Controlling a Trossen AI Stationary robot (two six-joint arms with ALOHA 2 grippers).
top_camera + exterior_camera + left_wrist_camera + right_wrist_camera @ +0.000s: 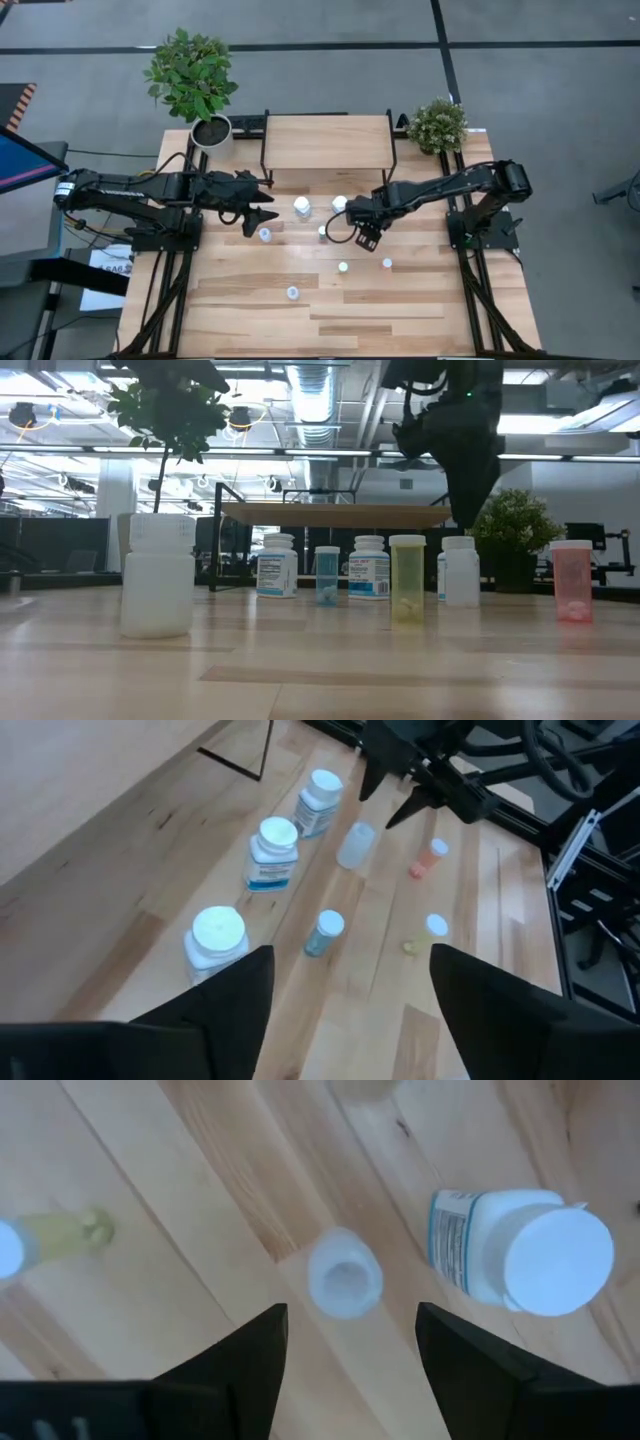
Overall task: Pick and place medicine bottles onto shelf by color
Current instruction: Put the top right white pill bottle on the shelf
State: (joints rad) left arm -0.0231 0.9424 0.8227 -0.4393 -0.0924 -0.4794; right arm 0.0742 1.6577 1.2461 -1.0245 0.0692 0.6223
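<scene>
Nearest the front edge of your light plank bench [400, 320] stands a small pale white-capped bottle [293, 293], alone and well apart from both arms. A bit farther back you have a small yellow-tinted bottle [407, 578] and, to its right, a small pink-orange bottle [572, 580]. Both are upright with a clear gap between them.

Next row back: a wide white bottle with a white cap [215, 935] sits just ahead of the left gripper [266, 200]. Its jaws are spread wide and hold nothing. The right gripper [366, 240] hangs above the bench near the middle. Its jaws are also spread and hold nothing. A small whitish translucent bottle [343, 1275] stands on the bench below them, seen cap-up between the two dark fingers but not touched.

Just behind that are two larger white bottles with bluish labels [302, 208] [339, 204]. They are upright, side by side and close but apart, between the two grippers.

All nine bottles you can see are on the bench in front of the shelf. The low light-wood shelf on thin black legs [328, 140] is at the far edge, centred. A leafy plant in a white pot [211, 131] is at its left corner. A smaller bushy plant [437, 125] is at its right.
</scene>
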